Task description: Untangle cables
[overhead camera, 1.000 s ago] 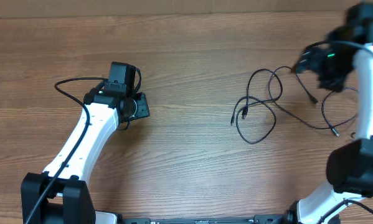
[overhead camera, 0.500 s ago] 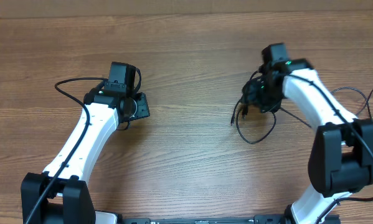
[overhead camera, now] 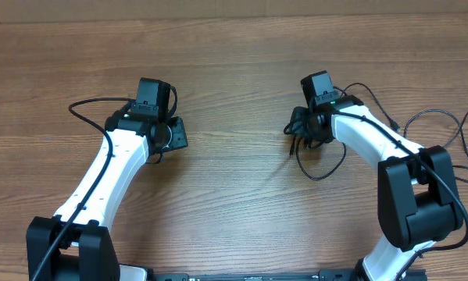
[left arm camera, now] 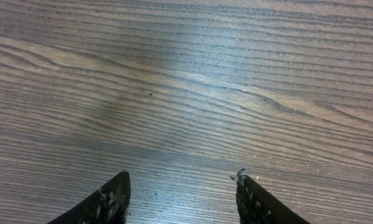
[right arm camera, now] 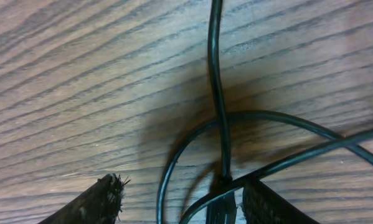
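Observation:
Thin black cables (overhead camera: 323,160) lie in loose loops on the wooden table at the right, with strands trailing off to the right edge (overhead camera: 429,117). My right gripper (overhead camera: 300,131) is open and hangs low over the left end of the loops. In the right wrist view (right arm camera: 181,196) its two fingers straddle crossing cable strands (right arm camera: 218,106) and a small plug end (right arm camera: 221,205). My left gripper (overhead camera: 175,134) is open and empty over bare wood at the left, far from the cables; the left wrist view (left arm camera: 181,196) shows only wood between its fingers.
The wooden table (overhead camera: 234,203) fills the view. A thicker black arm cable (overhead camera: 85,105) loops out beside the left arm.
My right arm has swung in from the far right to the left end of the cable loops and come down over them. The cables have shifted a little. The left arm has not moved.

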